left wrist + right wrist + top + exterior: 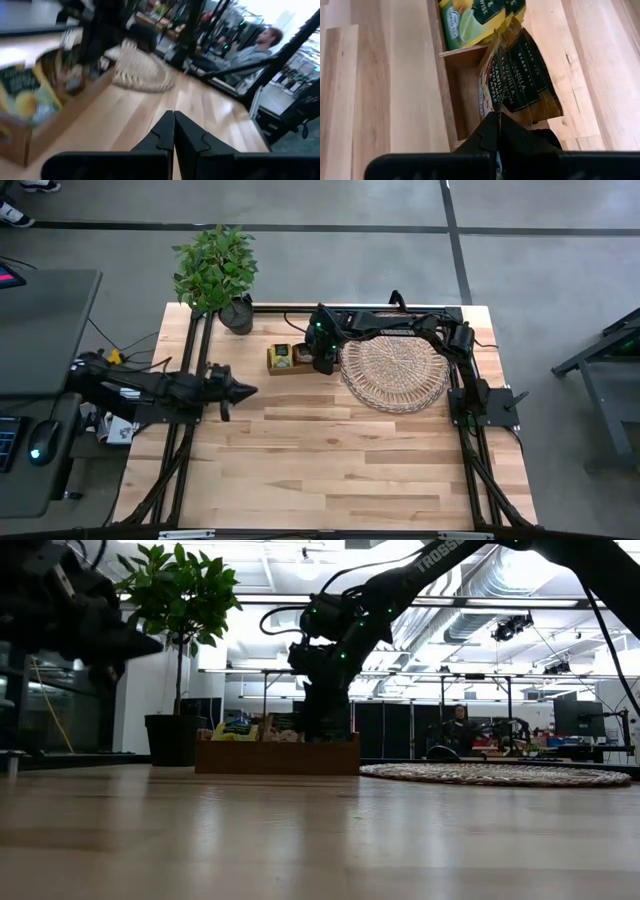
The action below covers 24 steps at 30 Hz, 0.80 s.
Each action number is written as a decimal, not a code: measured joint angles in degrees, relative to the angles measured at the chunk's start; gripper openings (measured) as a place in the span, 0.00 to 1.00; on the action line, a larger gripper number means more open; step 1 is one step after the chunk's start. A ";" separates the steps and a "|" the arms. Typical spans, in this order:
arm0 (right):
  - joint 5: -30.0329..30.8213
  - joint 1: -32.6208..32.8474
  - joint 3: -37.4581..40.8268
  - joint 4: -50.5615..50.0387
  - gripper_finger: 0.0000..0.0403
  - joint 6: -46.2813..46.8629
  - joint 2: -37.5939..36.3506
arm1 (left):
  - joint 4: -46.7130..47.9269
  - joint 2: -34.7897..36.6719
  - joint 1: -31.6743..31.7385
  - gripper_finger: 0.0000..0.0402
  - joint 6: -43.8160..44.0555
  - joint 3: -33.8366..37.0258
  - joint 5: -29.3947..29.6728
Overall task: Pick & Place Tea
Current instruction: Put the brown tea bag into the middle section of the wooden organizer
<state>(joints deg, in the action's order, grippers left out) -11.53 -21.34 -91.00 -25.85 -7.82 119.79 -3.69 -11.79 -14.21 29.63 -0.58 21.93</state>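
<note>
Over the wooden box point(288, 358) near the counter's point(340, 470) far edge, my right hand point(498, 116) is down in the middle compartment, fingers together, not yet gripping a tea sachet point(490, 82); dark sachets point(526, 70) sit just beside it, yellow-green ones point(470, 20) in the next compartment. I'd grip one, lift straight up so neighbours don't drag out, then cross to the wicker tray point(395, 370). Left hand point(174, 131) waits closed near the left edge.
</note>
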 joint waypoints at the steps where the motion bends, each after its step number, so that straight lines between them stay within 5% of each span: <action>1: -0.39 0.00 0.00 0.00 0.00 0.05 0.00 | 0.03 1.23 0.00 0.00 -1.21 0.00 0.00; 14: -2.64 -0.33 0.00 0.00 0.02 -1.71 0.00 | 0.47 5.85 0.00 0.00 -5.75 0.00 -4.91; 24: -2.08 -0.40 -0.23 0.26 0.27 -2.03 -0.04 | 0.56 5.85 0.00 0.00 -5.56 0.00 -6.16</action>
<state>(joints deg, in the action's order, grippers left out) -13.61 -21.74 -91.23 -25.58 -9.85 119.74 -3.14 -5.93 -14.22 24.08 -0.58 15.77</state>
